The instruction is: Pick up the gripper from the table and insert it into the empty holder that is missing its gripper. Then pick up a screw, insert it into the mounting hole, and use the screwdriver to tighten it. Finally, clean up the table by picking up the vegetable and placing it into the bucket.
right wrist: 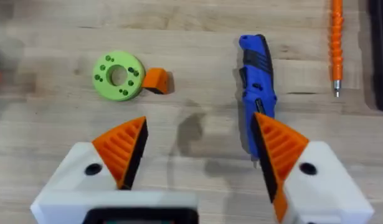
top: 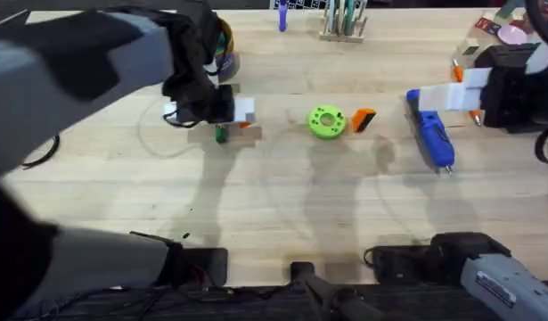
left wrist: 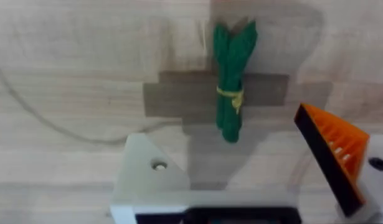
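While your left claw (left wrist: 260,186) hung spread above the small dark-green bumpy toy vegetable (left wrist: 231,81), one white finger (left wrist: 151,177) lacked its orange pad, so you needed to close gently and squarely across the bundle's waist. That vegetable lay on the worktop (top: 274,205) left of centre, toward the far edge, bound by a thin yellow band. Your right claw (right wrist: 197,155) stood spread and empty near the right edge, over the chunky bright-blue cylindrical screwdriver (right wrist: 258,81); a small orange block touched a round green disc (right wrist: 119,76).
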### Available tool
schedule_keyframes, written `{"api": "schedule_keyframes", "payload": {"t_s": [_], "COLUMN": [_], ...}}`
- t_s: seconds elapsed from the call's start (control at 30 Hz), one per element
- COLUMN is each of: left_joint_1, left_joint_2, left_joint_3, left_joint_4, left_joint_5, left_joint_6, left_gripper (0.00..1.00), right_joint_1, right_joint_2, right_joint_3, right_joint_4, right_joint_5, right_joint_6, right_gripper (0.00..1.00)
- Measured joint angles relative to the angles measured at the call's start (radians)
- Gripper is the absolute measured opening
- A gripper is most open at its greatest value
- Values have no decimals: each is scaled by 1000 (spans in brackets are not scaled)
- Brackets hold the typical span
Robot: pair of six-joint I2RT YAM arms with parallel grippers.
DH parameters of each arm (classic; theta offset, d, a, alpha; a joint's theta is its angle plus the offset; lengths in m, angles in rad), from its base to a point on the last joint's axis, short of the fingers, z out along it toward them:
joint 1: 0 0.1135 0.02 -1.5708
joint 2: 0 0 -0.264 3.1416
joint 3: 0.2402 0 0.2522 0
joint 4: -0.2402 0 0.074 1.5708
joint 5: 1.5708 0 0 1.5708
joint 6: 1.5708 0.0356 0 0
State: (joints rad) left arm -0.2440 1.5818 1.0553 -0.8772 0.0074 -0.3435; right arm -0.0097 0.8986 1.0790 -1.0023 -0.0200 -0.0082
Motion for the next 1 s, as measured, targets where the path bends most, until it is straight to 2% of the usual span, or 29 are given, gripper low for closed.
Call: {"api": "schedule_keyframes", "payload": {"t_s": [0.23, 0.43, 0.5, 0.57, 0.6, 0.73, 0.8, 1.0], "left_joint_1": [0, 0, 0, 0, 0, 0, 0, 5], "left_joint_2": [137, 153, 153, 153, 153, 153, 153, 153], "left_joint_3": [42, 43, 43, 43, 43, 43, 43, 43], "left_joint_4": [89, 93, 87, 85, 84, 85, 85, 87], "left_joint_5": [0, -1, -1, -1, 0, -3, -4, -4], "left_joint_6": [22, 33, 33, 34, 35, 39, 43, 44], "left_gripper": [985, 992, 954, 814, 687, 63, 7, 4], "right_joint_1": [0, 0, 0, 0, 0, 0, 0, 0], "right_joint_2": [0, 0, 0, 0, 0, 0, 0, 0], "right_joint_3": [0, 0, 0, 0, 0, 0, 0, 0], "right_joint_4": [0, 0, 0, 0, 0, 0, 0, 0], "right_joint_5": [0, 0, 0, 0, 0, 0, 0, 0], "right_joint_6": [0, 0, 0, 0, 0, 0, 0, 0], "right_gripper": [991, 990, 991, 991, 991, 990, 991, 990]}}
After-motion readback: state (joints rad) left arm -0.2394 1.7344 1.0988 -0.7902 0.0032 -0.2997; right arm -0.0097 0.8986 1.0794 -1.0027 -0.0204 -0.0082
